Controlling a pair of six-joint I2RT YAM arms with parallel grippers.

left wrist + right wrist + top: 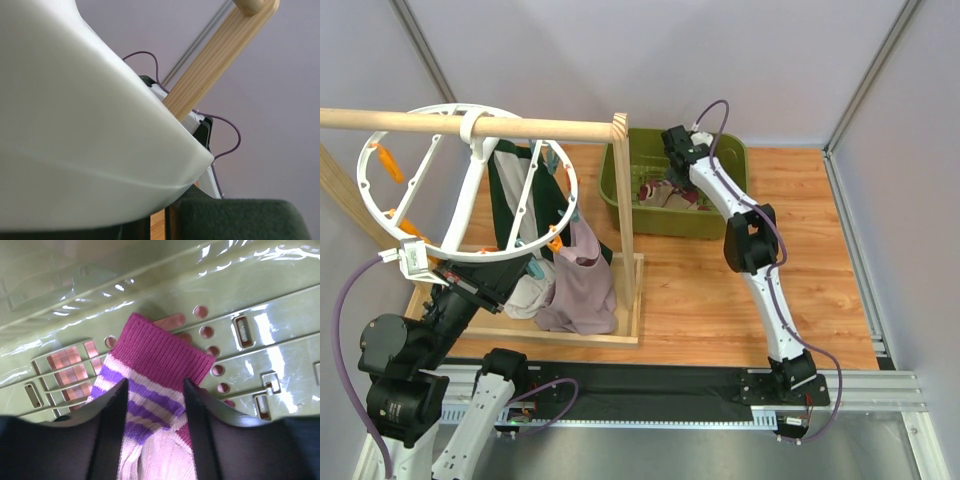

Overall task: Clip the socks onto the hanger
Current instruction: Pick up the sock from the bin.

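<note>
The white wheel-shaped hanger (465, 200) hangs by its hook loop from the wooden rod and is tilted. My left gripper (455, 275) is at its lower rim. In the left wrist view the white rim (90, 140) fills the frame and lies against a dark finger pad (240, 220), so the jaws look shut on it. My right gripper (672, 172) reaches down into the green basket (740, 150). In the right wrist view its fingers (112, 415) are closing on a cream-pink sock (155, 355) with purple stripes and a maroon cuff. More socks (655, 192) lie in the basket.
The wooden rod (560, 128) and its upright post (623, 200) stand on a wooden base frame (620, 335). A mauve garment (585, 290) and a dark green and white garment (515, 190) hang under the hanger. Orange clips (390, 160) sit on the ring.
</note>
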